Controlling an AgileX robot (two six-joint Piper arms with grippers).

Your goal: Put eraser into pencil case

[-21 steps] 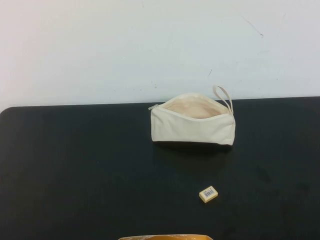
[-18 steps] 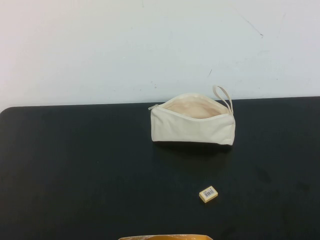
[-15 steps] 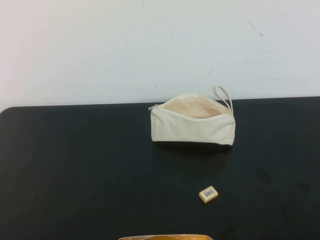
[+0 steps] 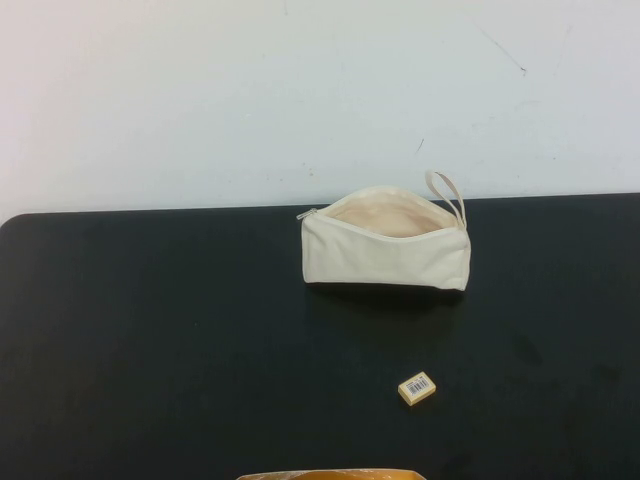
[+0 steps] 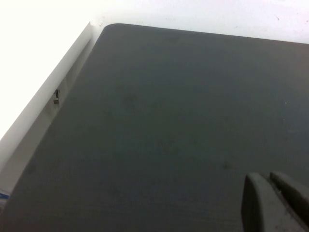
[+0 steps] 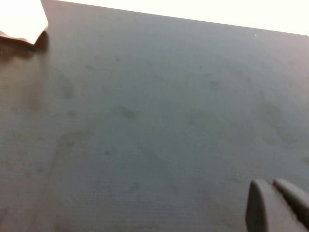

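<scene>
Eraser [image 4: 417, 388]: a tiny rectangular tan-yellow block with a white barcode label facing up, lying flat on the black matte desk [image 4: 150, 330], toward 5 o'clock of the desk's centre in the high view, touched by nothing. Pencil case [image 4: 385, 248]: a cream fabric zip pouch, standing on its base toward 1 o'clock of the desk's centre, close to the far edge by the white wall [image 4: 250, 90]; its zip is undone, the mouth gapes upward and shows a pale beige lining; a small loop strap [image 4: 447, 192] rises from its right end. The eraser lies at roughly 6 o'clock from the pouch, well apart from it, with bare desk between. A corner of the pouch also shows in the right wrist view [image 6: 21, 19]. Left gripper [image 5: 276, 200]: grey fingertips lying close together side by side, nothing between them, held over bare desk near the left edge; outside the high view. Right gripper [image 6: 275, 202]: grey fingertips likewise close together and empty, held over bare desk on the right side; outside the high view. A tan-orange object [image 4: 330, 474], cropped, sits at the near edge at 6 o'clock.
</scene>
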